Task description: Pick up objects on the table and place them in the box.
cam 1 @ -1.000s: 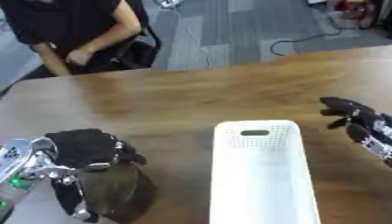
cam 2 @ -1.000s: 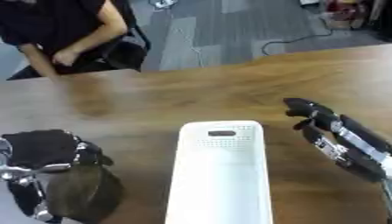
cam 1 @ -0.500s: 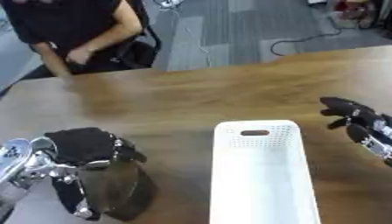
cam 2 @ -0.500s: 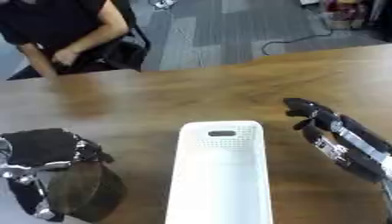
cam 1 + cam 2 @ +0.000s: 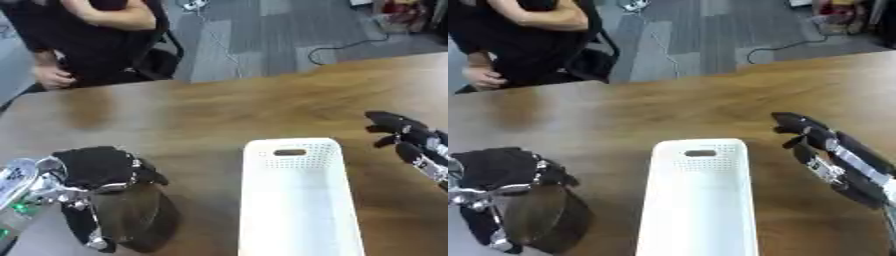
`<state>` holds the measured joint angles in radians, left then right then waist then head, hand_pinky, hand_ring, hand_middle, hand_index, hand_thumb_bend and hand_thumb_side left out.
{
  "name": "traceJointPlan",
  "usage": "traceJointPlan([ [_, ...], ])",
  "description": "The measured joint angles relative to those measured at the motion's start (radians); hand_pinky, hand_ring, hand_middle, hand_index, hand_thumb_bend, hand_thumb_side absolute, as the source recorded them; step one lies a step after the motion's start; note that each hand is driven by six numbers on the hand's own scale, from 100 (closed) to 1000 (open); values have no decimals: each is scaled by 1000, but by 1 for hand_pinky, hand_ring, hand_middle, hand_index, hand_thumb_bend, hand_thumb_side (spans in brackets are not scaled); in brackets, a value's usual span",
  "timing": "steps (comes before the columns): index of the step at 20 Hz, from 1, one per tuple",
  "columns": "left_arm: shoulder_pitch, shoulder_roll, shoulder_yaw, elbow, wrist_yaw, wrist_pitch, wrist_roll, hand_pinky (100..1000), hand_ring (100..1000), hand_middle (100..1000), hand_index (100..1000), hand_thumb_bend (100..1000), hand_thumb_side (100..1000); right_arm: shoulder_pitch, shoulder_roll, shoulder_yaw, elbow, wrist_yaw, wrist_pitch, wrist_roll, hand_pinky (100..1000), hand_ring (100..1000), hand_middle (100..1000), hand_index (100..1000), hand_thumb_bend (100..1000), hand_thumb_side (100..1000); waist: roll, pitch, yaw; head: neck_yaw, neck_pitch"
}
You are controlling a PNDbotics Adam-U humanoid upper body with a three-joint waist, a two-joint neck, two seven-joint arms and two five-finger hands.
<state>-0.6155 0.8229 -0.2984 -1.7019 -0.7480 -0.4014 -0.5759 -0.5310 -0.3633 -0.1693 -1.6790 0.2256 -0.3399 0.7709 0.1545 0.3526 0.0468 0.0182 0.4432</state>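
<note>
A dark brown rounded object (image 5: 133, 218) stands at the table's near left corner. My left hand (image 5: 94, 168) grips it around its side, between thumb and fingers. A long white perforated box (image 5: 294, 146) with a slot handle lies lengthwise in the near middle; what shows of its inside is bare. My right hand (image 5: 826, 146) hovers just right of the box, fingers relaxed and pointing left, holding nothing.
The wooden table (image 5: 219, 107) stretches bare from the box to its far edge. Beyond that edge are a black chair (image 5: 166, 55) and grey carpet with a cable.
</note>
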Motion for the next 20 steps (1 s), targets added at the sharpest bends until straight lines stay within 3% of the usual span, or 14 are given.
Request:
traceJointPlan([
  [3,-47,18,-8,-30,45,-4,-31,100,100,335,459,100,133,17,3,0,0,0,6,6,788,924,1000,1000,100,1000,14,-30,13,0,1],
  [8,-85,41,-12,-86,102,1,-83,100,100,335,459,100,100,37,6,0,-6,-4,19,17,788,924,1000,1000,100,1000,25,-53,22,0,1],
  [20,-101,43,-12,-126,150,21,-122,100,100,333,456,100,100,50,21,0,-12,-11,31,26,789,924,1000,1000,100,1000,30,-70,21,0,0],
])
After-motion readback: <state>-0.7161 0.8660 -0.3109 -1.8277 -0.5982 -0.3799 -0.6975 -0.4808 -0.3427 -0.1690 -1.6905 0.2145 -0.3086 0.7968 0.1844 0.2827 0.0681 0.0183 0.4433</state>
